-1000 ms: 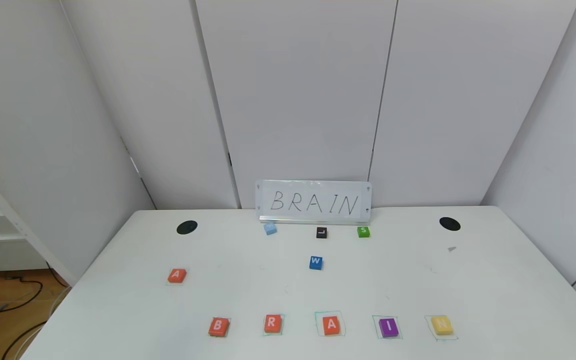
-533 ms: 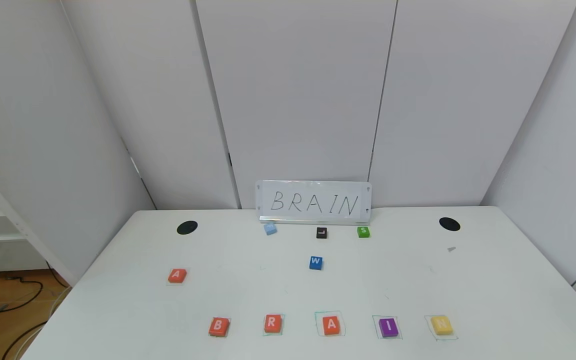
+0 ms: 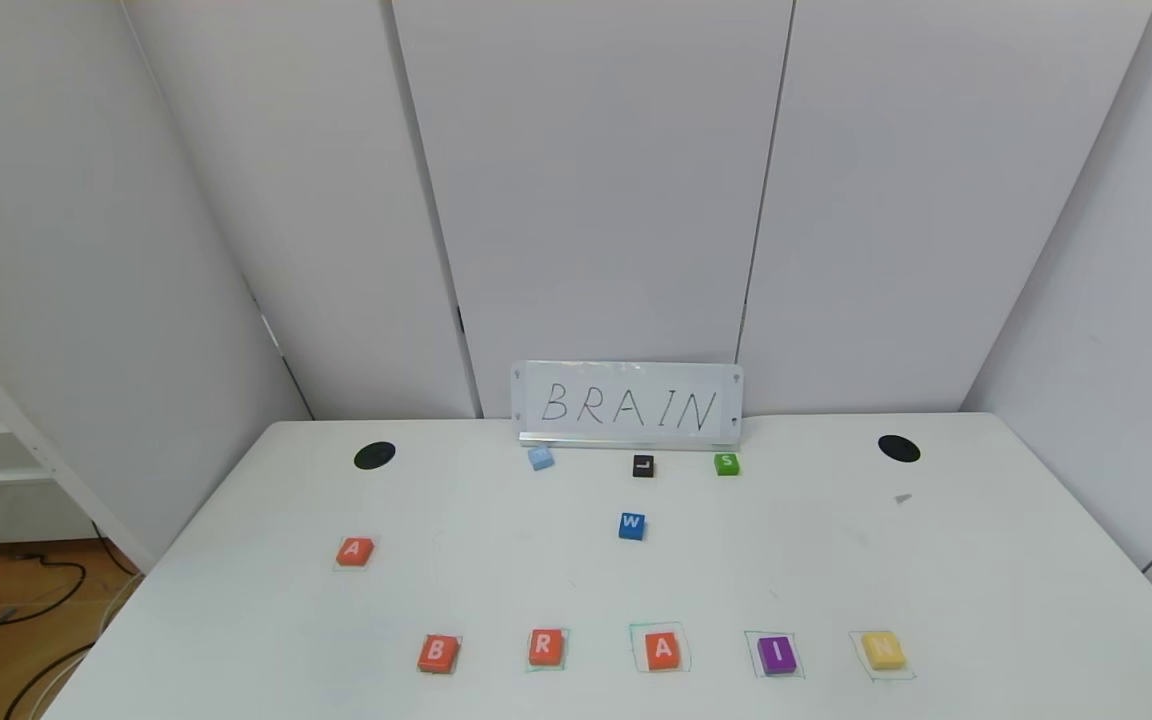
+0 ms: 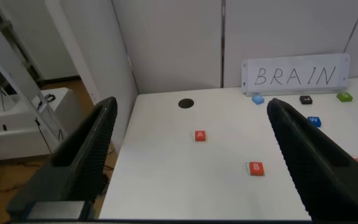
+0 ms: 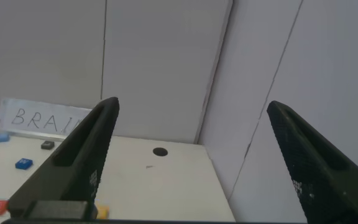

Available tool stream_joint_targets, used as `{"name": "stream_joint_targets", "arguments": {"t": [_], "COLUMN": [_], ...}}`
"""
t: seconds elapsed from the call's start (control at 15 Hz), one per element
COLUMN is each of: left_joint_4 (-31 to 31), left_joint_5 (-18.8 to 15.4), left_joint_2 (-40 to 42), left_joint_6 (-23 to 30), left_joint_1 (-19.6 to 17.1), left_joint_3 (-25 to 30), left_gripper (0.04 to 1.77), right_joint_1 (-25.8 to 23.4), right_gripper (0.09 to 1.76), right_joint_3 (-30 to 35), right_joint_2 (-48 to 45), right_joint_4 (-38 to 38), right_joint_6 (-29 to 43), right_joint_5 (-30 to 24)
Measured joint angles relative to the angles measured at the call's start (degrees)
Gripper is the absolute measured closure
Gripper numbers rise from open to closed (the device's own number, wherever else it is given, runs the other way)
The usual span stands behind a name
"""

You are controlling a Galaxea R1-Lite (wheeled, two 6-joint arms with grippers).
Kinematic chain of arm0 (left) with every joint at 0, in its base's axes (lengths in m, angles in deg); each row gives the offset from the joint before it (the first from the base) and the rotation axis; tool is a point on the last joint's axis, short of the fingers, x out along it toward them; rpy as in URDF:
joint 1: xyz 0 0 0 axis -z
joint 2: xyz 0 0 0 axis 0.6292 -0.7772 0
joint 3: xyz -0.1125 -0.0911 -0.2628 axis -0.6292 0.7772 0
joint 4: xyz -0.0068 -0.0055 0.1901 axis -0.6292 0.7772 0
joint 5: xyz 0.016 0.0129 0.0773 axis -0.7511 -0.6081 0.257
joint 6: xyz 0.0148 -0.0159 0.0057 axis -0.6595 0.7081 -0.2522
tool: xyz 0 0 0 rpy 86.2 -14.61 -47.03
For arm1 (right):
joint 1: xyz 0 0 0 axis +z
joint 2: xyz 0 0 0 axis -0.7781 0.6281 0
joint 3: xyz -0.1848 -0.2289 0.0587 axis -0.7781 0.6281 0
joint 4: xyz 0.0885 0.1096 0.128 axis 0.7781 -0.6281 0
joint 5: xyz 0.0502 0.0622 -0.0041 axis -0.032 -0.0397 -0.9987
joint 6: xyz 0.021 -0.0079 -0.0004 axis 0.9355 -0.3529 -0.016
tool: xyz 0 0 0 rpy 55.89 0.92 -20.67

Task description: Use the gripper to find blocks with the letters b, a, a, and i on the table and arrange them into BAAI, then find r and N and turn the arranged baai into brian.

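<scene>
With B (image 3: pixel 437 653), R (image 3: pixel 545 647), A (image 3: pixel 663 650), I (image 3: pixel 777 654), N (image 3: pixel 882 650) rowed on the table (image 3: pixel 986 560), spelling looks done; spare A (image 3: pixel 354 551) apart; left gripper (image 4: pixel 191 155) and right gripper (image 5: pixel 191 162), both released, hang well above and clear.

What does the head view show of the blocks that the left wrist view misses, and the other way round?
Only the head view shows the whole front row: B, R, A, I and N.

Only the left wrist view shows the left gripper, open and held up off the table's left side.

Both show the spare A, the B block, the blue W and the BRAIN sign.
</scene>
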Motion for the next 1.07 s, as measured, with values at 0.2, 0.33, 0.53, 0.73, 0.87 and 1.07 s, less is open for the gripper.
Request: {"name": "stream_joint_targets", "arguments": {"t": [0.2, 0.33, 0.53, 0.73, 0.87, 1.07], "left_joint_4": [0.5, -1.2, -16.5, -30.3, -23.2, -13.5], "left_joint_5": [-6.0, -7.3, -7.3, -8.1, -8.4, -10.0], "left_joint_2": [5.1, 10.6, 14.6, 15.8, 16.0, 16.1], "left_joint_6": [-1.6, -1.2, 2.0, 0.7, 0.5, 1.5], "left_joint_1": [-3.4, -4.3, -4.7, -4.8, -4.8, -4.8], "left_joint_3": [2.2, 6.1, 14.9, 29.0, 34.1, 35.5], "left_gripper": [0.09, 0.09, 0.09, 0.09, 0.09, 0.09], "right_joint_1": [-0.1, -0.1, -0.1, -0.1, -0.2, -0.2], "right_gripper": [0.14, 0.14, 0.14, 0.14, 0.14, 0.14], "right_joint_3": [2.9, 7.1, 18.6, 29.2, 30.9, 31.4], "right_joint_2": [-1.0, -1.1, -1.2, -1.2, -1.2, -1.2], "right_joint_4": [4.4, 13.5, 30.1, 31.4, 17.6, 7.1], "right_joint_6": [0.2, 0.0, -0.6, 0.1, 3.4, 7.7], "right_joint_5": [0.1, 0.0, -1.6, -4.3, -4.4, -4.5]}}
